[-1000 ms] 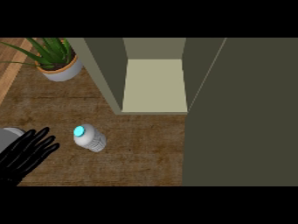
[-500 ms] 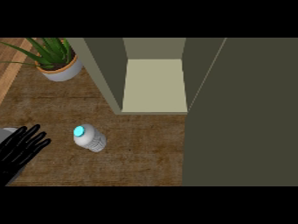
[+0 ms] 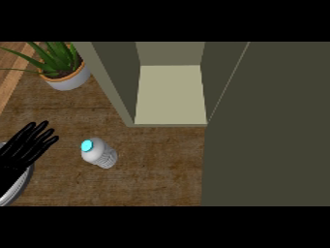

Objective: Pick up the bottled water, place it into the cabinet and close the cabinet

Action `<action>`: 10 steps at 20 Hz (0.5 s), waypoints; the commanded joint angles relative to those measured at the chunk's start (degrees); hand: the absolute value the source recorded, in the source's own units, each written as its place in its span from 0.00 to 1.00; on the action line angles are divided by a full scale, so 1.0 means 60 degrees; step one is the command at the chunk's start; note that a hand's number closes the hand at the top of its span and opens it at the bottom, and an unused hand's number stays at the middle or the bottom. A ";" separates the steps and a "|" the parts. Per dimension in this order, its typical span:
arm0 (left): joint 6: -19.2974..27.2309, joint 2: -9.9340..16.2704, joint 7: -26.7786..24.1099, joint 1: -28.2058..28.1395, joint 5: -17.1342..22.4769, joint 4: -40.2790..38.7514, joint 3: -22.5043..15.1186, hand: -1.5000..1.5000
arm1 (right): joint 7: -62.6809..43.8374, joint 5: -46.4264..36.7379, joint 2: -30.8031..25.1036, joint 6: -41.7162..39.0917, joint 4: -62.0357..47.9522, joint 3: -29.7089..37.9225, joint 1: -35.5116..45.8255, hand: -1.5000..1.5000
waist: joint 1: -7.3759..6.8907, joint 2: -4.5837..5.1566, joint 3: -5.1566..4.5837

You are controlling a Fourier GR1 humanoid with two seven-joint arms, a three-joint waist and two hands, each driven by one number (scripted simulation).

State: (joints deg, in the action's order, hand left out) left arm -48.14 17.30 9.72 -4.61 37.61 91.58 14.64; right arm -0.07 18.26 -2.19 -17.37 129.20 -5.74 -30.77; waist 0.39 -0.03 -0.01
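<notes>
Wooden counter (image 3: 160, 169) lies bare between bottled water (image 3: 98, 153) and cabinet (image 3: 169, 92) edge

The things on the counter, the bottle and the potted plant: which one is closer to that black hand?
The water bottle, with its bright blue cap, stands just right of the left hand. The potted plant sits much farther back, beside the open cabinet.

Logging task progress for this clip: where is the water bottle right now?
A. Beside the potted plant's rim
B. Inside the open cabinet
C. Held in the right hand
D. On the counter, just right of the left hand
D: the water bottle stands on the wooden counter, apart from the left hand, whose fingers are straight, and outside the cabinet.
</notes>
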 commanded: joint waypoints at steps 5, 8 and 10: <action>-0.0065 -0.0518 -0.0990 0.0647 -0.2004 -0.0724 0.0055 0.00 | 0.0782 -0.0262 0.0200 -0.0470 -0.0103 -0.0173 -0.0665 0.00 | -0.0007 -0.0011 0.0002; -0.0795 0.0047 -0.1961 0.1732 -0.2801 -0.2884 0.0533 0.00 | 0.1154 -0.0822 0.0353 -0.0522 -0.0744 -0.0524 -0.0579 0.00 | 0.0040 0.0007 -0.0003; -0.0505 -0.0657 -0.2778 0.2101 -0.3941 -0.3587 0.0150 0.00 | 0.1410 -0.0860 0.0353 -0.0557 -0.0780 -0.0430 -0.0656 0.00 | 0.0067 0.0013 -0.0005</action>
State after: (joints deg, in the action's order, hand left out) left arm -51.11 15.10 -1.48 4.24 21.14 77.14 16.14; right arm 5.14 14.92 -0.83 -20.02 127.23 -7.90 -34.23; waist 0.64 0.00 -0.03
